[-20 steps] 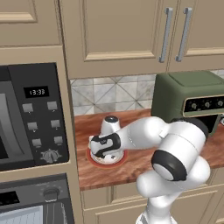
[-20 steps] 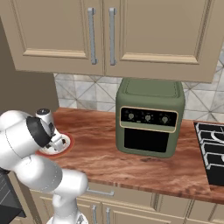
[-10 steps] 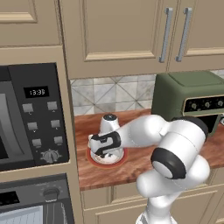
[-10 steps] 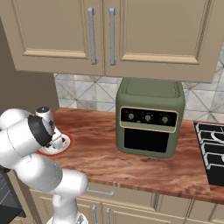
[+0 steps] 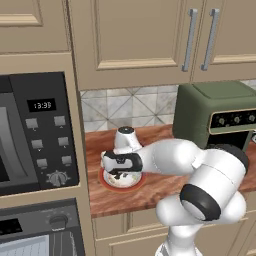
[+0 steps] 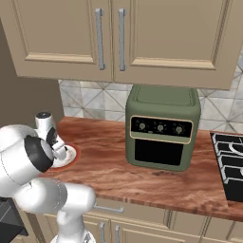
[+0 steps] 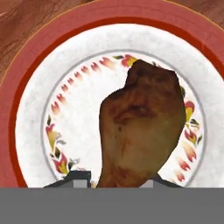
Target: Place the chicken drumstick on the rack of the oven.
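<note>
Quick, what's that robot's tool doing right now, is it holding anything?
Tool: its fingers flank the chicken drumstick over the plate; whether it grips cannot be told.

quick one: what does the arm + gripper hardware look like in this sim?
Glossy white rounded arm links with dark grey to black bands at the joints, one wide black ring on the big lower joint. The wrist is white with a black section and a dark round cap on top. The gripper has two small dark fingertips with pale pads. No cables or markings visible.
</note>
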Controlling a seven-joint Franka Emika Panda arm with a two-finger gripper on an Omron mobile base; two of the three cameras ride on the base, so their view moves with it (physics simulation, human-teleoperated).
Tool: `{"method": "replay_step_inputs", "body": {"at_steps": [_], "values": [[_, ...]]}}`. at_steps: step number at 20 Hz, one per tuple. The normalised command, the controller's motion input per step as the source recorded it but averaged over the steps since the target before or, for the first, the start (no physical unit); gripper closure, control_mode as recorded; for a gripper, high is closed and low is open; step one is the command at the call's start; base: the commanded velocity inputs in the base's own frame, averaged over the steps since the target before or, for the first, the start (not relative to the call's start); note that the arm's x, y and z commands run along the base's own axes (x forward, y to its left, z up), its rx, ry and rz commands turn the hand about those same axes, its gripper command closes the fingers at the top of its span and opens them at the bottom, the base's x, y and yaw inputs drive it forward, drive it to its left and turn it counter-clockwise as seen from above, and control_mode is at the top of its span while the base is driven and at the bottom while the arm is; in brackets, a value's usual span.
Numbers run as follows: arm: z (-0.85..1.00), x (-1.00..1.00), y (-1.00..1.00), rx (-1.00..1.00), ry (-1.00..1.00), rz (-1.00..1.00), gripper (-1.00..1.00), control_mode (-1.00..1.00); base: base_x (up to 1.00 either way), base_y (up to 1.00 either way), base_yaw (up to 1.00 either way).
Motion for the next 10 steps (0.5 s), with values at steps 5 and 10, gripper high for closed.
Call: {"method": "replay_step_inputs", "body": {"at_steps": [5,10], "values": [[0.73,-0.73,-0.18,0.0,-0.01,0.0,1.0,-1.0,0.0,0.0,0.0],[0.72,-0.93,-0.1,-0.01,-0.03,0.0,1.0,-1.0,0.0,0.0,0.0]]}}
